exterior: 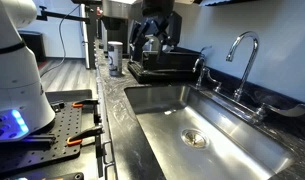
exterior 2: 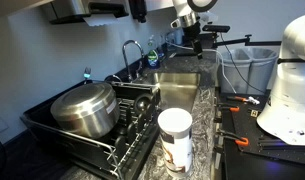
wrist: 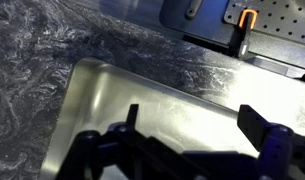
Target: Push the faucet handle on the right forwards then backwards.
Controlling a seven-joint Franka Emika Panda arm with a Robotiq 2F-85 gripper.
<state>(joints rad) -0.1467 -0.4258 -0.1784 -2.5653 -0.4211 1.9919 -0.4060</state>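
Best pushed with 1 fingertip near the free tip of the small shiny chrome faucet lever (exterior: 260, 108) beside the tall curved gooseneck spout (exterior: 242, 34), likely rigid, slick and light to swing, with black gripper (wrist: 189, 114) spread open and empty over the stainless steel sink basin (wrist: 102, 95).

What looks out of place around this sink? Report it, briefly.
Nothing stands out. The tall curved chrome spout stands upright beside the stainless steel sink basin, the big steel pot sits in the black wire dish rack, and the black claw hangs open over the basin's corner, touching nothing.
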